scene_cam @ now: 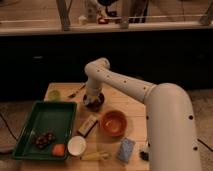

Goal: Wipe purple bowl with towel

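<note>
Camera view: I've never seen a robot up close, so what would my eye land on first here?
The big white arm dominates, curving from the lower right up over the wooden table. Its end effector is down at the dark purple bowl near the table's middle. After that, the bright orange bowl just in front and to the right, and the green tray on the left, stand out.

A wooden table (118, 104) carries a green tray (47, 117) with dark fruit (45, 139), a white bowl (76, 145) just beside it, an orange bowl (114, 122), a blue block (126, 149) and a green cup (54, 95).
</note>
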